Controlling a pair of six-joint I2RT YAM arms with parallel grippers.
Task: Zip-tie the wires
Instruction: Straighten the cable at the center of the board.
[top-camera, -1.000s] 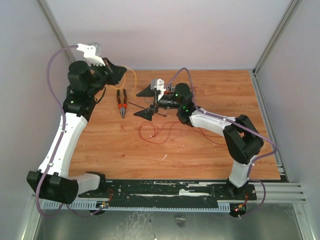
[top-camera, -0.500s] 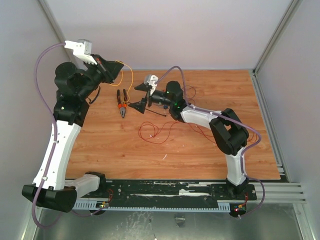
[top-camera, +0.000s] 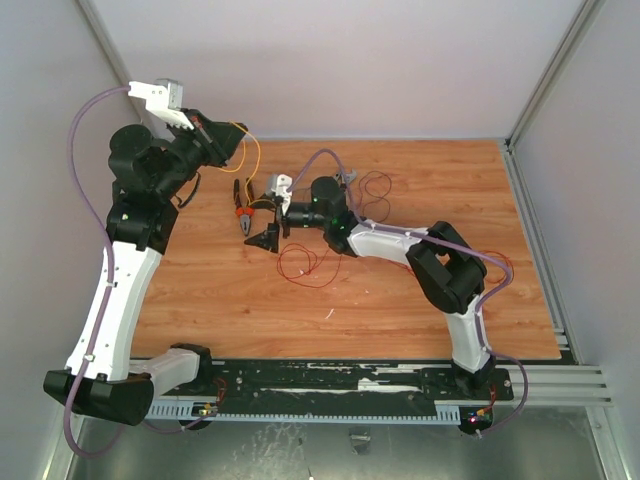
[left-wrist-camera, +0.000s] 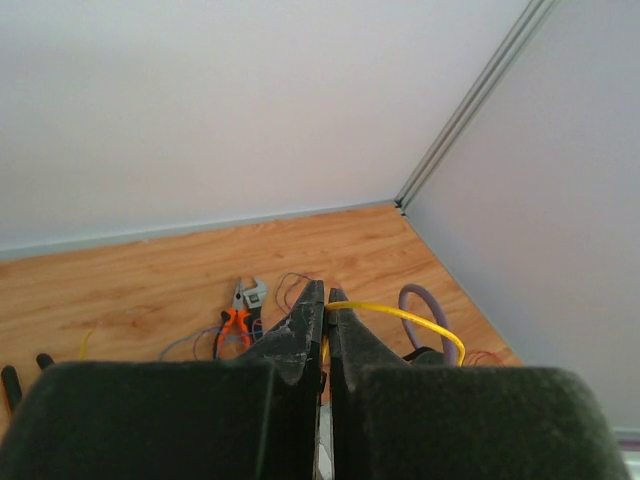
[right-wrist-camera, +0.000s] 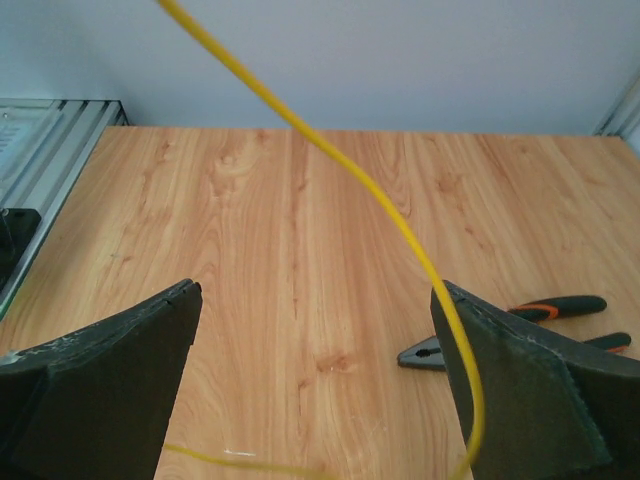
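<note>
Left end effector (left-wrist-camera: 326, 296) clenched on yellow wire (left-wrist-camera: 400, 313); right end effector (right-wrist-camera: 315, 300) released, wide.

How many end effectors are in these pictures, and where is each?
2. The left black two-finger end effector is raised at the far left, shut on a thin yellow wire; the right end effector stands open beside the orange-handled pliers.

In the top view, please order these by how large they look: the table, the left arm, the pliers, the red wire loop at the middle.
1. table
2. left arm
3. wire loop and pliers: about alike, so not ranked.
</note>
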